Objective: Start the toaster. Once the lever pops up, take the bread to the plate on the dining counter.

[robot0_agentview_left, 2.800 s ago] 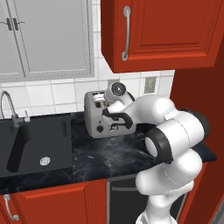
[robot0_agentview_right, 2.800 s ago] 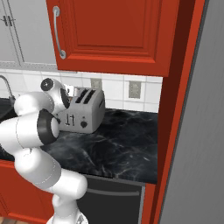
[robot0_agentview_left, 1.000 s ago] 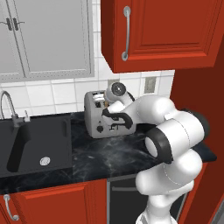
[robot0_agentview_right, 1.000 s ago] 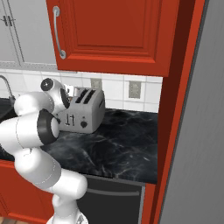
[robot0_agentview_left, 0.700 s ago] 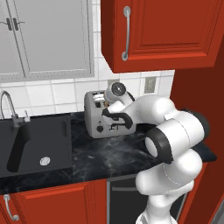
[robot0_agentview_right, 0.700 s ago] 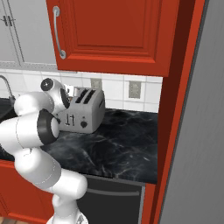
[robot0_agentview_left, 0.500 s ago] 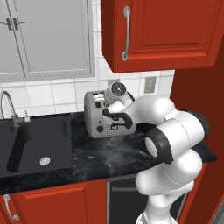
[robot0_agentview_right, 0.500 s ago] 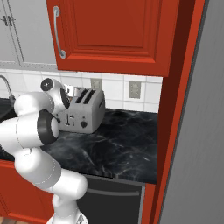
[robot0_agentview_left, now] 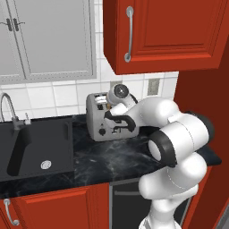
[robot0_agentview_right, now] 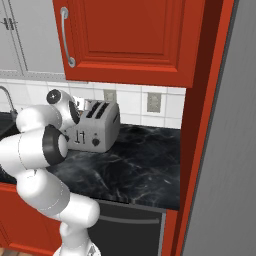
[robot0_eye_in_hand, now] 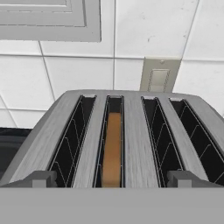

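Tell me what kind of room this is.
A home kitchen, rendered rather than real. A four-slot toaster sits on a black marble worktop beside a dark sink with a tap, under red wall cabinets and a white tiled backsplash.

The bread (robot0_eye_in_hand: 113,148) sits sunk in its slot, lower part hidden.

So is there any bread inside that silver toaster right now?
Yes. The hand view shows one brown bread slice sunk in the boxy silver-grey toaster's second slot from the left; the other three slots look empty.
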